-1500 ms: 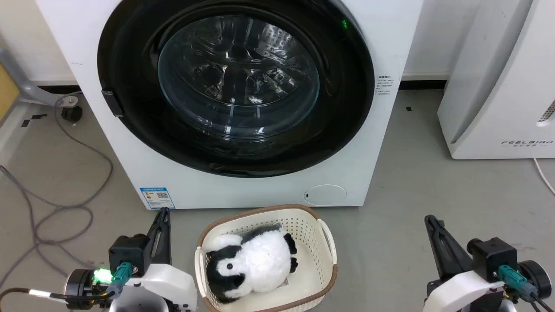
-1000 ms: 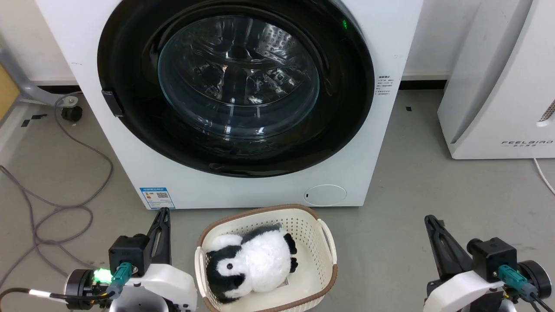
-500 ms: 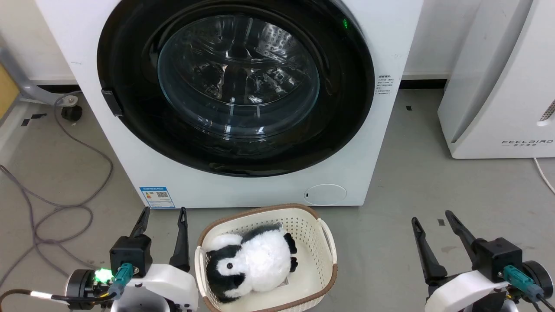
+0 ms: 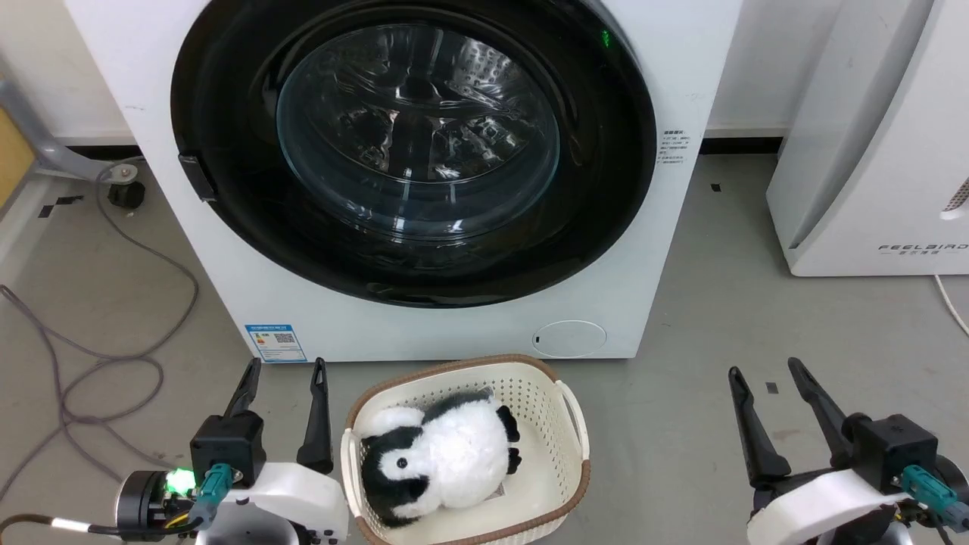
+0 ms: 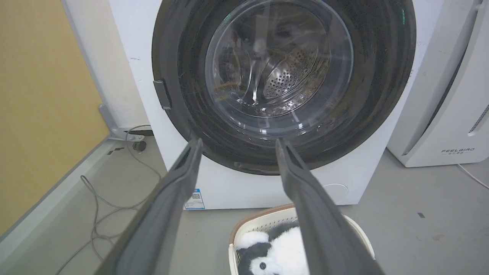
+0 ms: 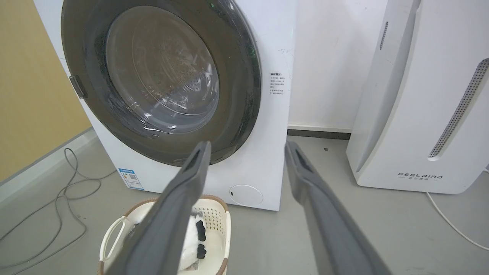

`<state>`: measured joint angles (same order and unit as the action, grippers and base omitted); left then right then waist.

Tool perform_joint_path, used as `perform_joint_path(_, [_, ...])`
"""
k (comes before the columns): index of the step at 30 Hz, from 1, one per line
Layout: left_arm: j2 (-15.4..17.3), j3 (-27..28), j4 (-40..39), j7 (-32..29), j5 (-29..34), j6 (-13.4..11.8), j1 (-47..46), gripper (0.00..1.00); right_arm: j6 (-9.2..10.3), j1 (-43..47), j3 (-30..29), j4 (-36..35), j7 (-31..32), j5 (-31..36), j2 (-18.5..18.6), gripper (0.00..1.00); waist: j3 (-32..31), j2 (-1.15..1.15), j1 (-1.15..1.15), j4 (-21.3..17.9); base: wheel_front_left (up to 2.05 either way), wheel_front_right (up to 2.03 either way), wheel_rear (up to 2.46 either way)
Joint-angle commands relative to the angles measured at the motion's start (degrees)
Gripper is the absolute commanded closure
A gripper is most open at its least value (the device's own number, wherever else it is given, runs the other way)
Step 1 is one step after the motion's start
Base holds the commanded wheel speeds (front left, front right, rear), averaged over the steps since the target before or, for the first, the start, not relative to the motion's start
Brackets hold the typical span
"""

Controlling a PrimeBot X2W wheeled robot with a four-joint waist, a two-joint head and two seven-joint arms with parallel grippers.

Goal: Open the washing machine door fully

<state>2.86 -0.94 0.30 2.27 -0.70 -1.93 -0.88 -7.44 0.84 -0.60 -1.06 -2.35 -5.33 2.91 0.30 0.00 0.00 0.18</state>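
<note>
The washing machine door [image 4: 416, 136] sits flush in the front of the white washing machine [image 4: 681, 68], shut, so nothing of the task is done yet. Both tools hover low over the floor, well apart from it. The left gripper [image 4: 286, 365] is spread just beside the laundry basket [image 4: 530, 393]; the right gripper [image 4: 763, 367] is spread too, both empty. The handle tab [image 4: 195, 178] at the door's left edge looks the likely hold — reaching, catching and swinging wide all remain.

The left gripper [image 4: 288, 365] and the right gripper [image 4: 763, 369], each with its fingers pressed together a second ago, now hold them spread apart, and the right one sits further right in the head view.
</note>
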Motion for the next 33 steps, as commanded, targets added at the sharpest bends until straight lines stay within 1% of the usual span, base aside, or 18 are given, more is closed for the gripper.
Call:
perform_joint_path(1, [0.0,-0.1,-0.2,0.7,-0.5,-0.4,-0.3,0.0,-0.01,-0.2,0.0,-0.6,-0.6,-1.0,0.0,0.0,0.0,0.0,0.0,0.0,0.0,0.0,0.0])
perform_joint_path(8, [0.0,-0.3,-0.2,1.5,-0.8,-1.0,-0.3,0.0,-0.01,-0.3,0.0,-1.1,-1.4,-2.6,0.0,0.0,0.1,0.0,0.0,0.2,0.0,0.0,0.0])
perform_joint_path(9, [0.0,-0.4,-0.2,1.6,-0.8,-1.1,-0.3,0.0,-0.01,-0.3,0.1,-1.1,-1.6,-2.8,0.0,0.07,0.1,0.0,0.0,0.2,0.0,0.0,0.0])
perform_joint_path(10, [0.0,-0.4,-0.2,1.8,-0.9,-1.1,-0.3,0.0,-0.01,-0.3,0.1,-1.2,-1.7,-3.1,0.0,0.75,0.1,0.0,0.0,0.2,0.0,0.0,0.0])
perform_joint_path(11, [0.0,-0.4,-0.2,1.9,-0.9,-1.2,-0.3,0.0,-0.01,-0.3,0.1,-1.2,-1.8,-3.7,0.0,1.0,0.1,0.0,0.0,0.2,0.0,0.0,0.0])
perform_joint_path(13, [0.0,-0.5,-0.3,2.1,-1.0,-1.4,-0.3,0.0,-0.01,-0.3,0.1,-1.1,-2.0,-5.9,0.0,1.0,0.2,0.0,0.0,0.2,0.0,0.0,0.0])
perform_joint_path(17, [0.0,-0.6,-0.2,2.6,-1.2,-1.7,-0.4,0.0,-0.01,-0.5,-0.2,-0.6,-2.5,-13.2,0.0,1.0,0.2,0.0,0.0,0.3,0.0,0.0,0.0])
perform_joint_path(28, [0.0,-0.8,-0.3,3.9,-1.4,-2.3,-0.6,0.0,-0.02,-1.8,0.3,1.0,-3.8,-36.7,0.0,1.0,0.6,0.0,0.0,0.5,0.0,0.0,0.0])
perform_joint_path(33, [0.0,-0.9,-0.5,4.5,-1.4,-2.5,-1.0,0.0,-0.02,-3.4,-1.2,2.1,-2.1,-45.4,0.0,1.0,1.2,0.0,0.0,0.8,0.0,0.0,0.0])
